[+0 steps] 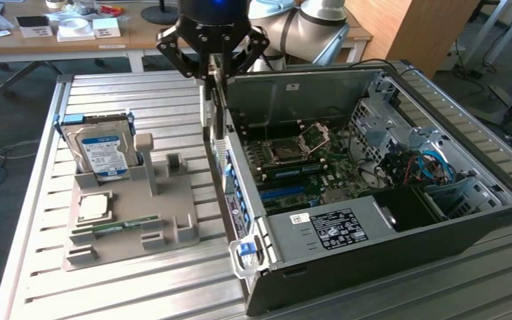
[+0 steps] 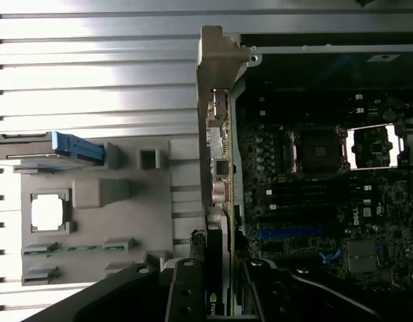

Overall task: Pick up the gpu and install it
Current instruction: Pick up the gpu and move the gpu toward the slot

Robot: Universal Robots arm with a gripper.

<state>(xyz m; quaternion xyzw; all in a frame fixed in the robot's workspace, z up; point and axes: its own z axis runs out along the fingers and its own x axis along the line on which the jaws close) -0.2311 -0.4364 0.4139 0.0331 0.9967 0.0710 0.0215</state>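
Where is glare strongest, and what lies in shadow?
Wrist view: the ribbed silver metal table glares white, the square chip in the grey tray is washed out, the black computer case is dim inside. Exterior view: softer, even light on that table.

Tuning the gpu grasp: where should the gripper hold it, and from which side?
Probably the top long edge, from above, as the gripper holds the gpu now. The thin card hangs vertical, its flat faces suit the pads, and the lower edge is left free.

Arm overhead, pincer (image 1: 213, 72) pointing down, clamped on gpu (image 2: 218, 168)
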